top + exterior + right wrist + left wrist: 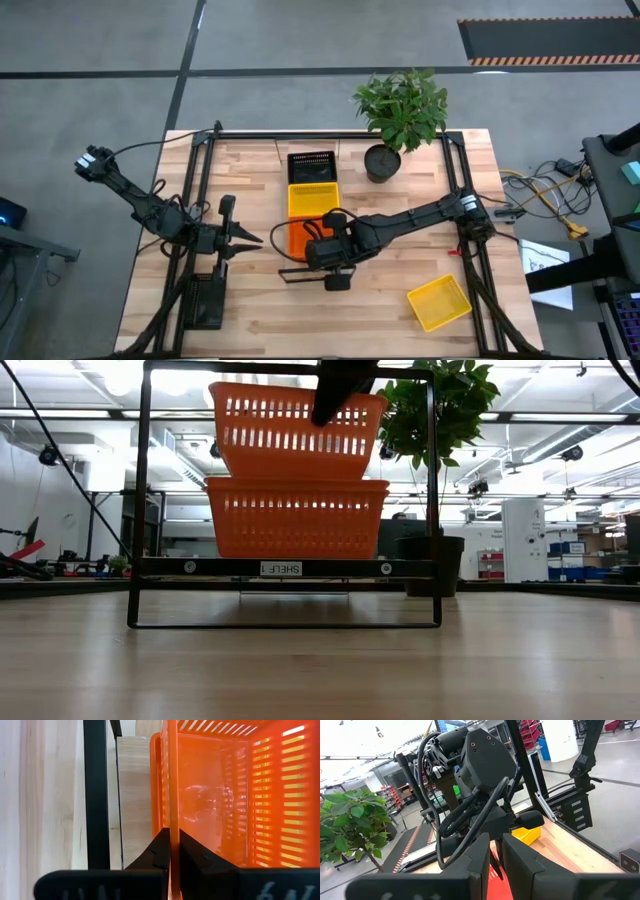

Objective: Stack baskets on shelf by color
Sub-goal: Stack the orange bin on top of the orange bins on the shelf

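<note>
Two red baskets stand one above the other at the near end of the shelf [288,567]: the lower [296,518] rests on the shelf panel, and the upper [297,432] sits in its mouth, slightly tilted. A yellow basket [312,198] and a black basket [311,165] sit farther along the shelf. My right gripper [314,238] is shut on the upper red basket. My left gripper [250,240] is shut and empty, left of the shelf, pointing at the red baskets. My right gripper pinches the upper red basket's side wall at its rim [173,832], one finger inside the basket and one outside. The fingers come from above, pointing down [340,395]. The basket's bottom is level with the lower basket's rim; whether it rests there I cannot tell.
A second yellow basket [438,302] lies on the table at the near right. A potted plant [400,115] stands at the far edge, right of the shelf. The shelf's black frame [96,795] runs close beside the red baskets.
</note>
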